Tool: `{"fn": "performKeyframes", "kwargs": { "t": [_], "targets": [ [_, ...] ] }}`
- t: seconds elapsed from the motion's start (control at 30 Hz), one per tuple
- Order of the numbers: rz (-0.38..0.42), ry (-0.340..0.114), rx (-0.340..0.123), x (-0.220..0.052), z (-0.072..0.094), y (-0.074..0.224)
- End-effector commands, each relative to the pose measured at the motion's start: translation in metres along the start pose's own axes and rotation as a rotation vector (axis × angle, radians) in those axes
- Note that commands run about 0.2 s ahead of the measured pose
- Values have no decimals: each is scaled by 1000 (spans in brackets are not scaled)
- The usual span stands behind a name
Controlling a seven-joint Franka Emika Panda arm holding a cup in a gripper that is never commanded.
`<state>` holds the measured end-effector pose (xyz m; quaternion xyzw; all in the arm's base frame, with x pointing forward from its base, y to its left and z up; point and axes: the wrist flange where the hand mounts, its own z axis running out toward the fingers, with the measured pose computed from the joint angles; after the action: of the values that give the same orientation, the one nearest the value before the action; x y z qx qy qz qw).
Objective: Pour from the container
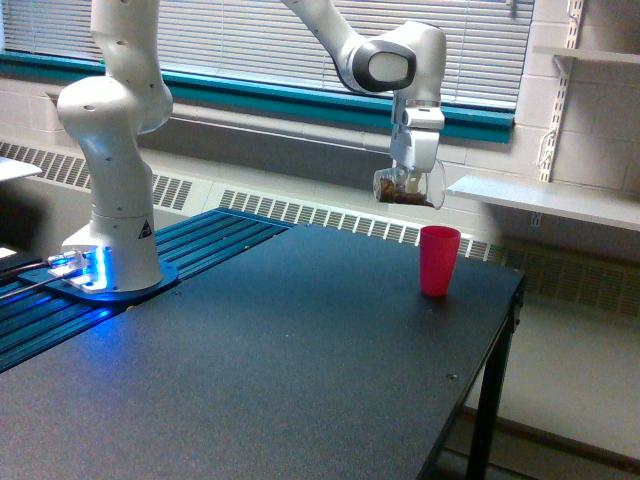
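Base (110,262) of the white arm stands far to the exterior view's left of the pincer and well below it, on a blue ribbed platform (215,238) with a blue glow at its foot. Between that base and the pincer the black table (260,370) runs bare, a wide stretch of open surface with nothing standing on it.

The pincer (409,183) hangs from the wrist (392,62) above the table's far side, in front of the wall below the window. It is clamped on the container (405,187), 1 clear cup tipped on its side, base toward the exterior view's left and mouth toward the exterior view's right. Brown granular bits lie along the cup's lower wall. The cup is in the air, clear of the table and of everything else.

Below the pincer and slightly to the exterior view's right stands 1 pink cup (439,260), upright, mouth open upward. Open air separates its rim from the tipped container's mouth; the 2 are apart. The pink cup sits near the table's far right corner, close to the edge (510,300) that falls away to the floor. Further to the exterior view's right of the pincer, at about its height, a grey wall shelf (545,198) juts out, apart from the container.
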<state>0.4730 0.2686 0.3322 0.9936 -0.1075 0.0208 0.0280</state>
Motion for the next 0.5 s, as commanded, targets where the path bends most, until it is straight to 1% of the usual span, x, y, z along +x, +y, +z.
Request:
{"fn": "performKeyframes", "kwargs": {
  "t": [0.03, 0.23, 0.5],
  "targets": [
    [-19, -12, -9, -4, 2, -8],
    [-22, -32, -16, -5, 7, -9],
    [-23, -44, -24, -5, 11, -9]
  ]
}}
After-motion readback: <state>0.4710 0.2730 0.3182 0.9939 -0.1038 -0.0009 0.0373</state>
